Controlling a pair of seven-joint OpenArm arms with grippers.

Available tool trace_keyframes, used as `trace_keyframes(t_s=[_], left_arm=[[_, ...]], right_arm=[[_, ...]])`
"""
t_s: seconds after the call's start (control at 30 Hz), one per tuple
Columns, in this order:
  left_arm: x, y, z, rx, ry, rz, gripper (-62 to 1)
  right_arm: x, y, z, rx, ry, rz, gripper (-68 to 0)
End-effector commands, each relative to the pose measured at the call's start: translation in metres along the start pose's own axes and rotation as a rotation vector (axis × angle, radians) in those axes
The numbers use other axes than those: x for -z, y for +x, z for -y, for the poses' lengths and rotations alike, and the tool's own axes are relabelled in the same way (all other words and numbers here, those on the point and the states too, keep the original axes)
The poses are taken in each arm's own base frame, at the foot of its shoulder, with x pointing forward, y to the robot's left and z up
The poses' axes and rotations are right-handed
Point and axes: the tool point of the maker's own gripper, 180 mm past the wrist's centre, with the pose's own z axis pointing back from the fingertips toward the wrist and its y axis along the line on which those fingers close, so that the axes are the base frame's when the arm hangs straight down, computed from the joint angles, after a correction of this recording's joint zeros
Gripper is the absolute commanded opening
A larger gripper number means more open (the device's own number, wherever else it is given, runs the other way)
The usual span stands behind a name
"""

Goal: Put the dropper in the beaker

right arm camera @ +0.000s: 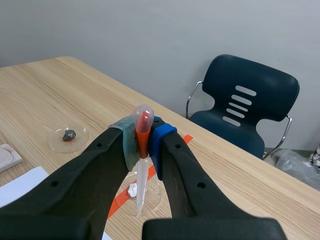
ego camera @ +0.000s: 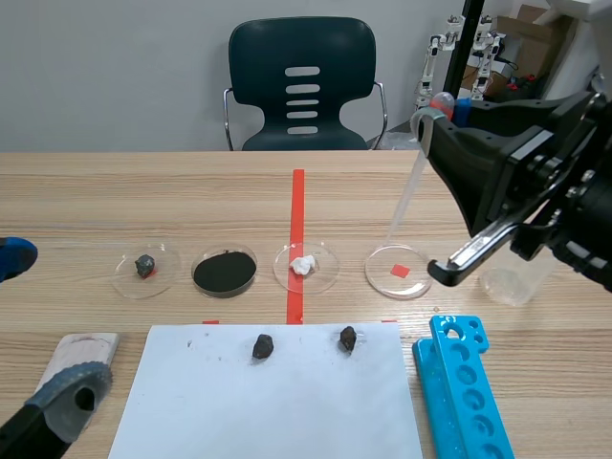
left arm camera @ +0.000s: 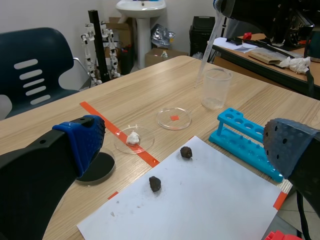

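One beaker [ego camera: 512,287], half-hidden behind right gripper [ego camera: 426,122] holding dropper [ego camera: 406,196].

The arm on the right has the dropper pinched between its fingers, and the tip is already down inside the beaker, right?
Not quite. The right arm's fingers do pinch the dropper, but its tip is not in the beaker. The scene view shows the tip in the air toward the dish with the red square, clear of the beaker near the blue rack.

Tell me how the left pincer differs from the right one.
The left pincer is open and empty; the right pincer is shut on the dropper. The left is low by the paper; the right is raised, near the beaker. Both are black with dotted pads.
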Motion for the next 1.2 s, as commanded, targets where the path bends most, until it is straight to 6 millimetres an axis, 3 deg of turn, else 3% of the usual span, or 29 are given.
trace_keyframes(t_s=[0.0,0.73,1.17], left_arm=[[0.001,0.009,-0.001,0.003,0.003,0.032,1.4],[0.001,0.009,-0.001,0.003,0.003,0.031,1.4],[0.001,0.009,-0.001,0.003,0.003,0.031,1.4]], right_arm=[[-0.001,0.010,0.009,-0.024,-0.025,0.030,-67.1],[-0.050,0.004,0.069,-0.091,-0.228,-0.056,-67.1],[-0.080,0.024,0.119,-0.171,-0.388,-0.052,-67.1]])
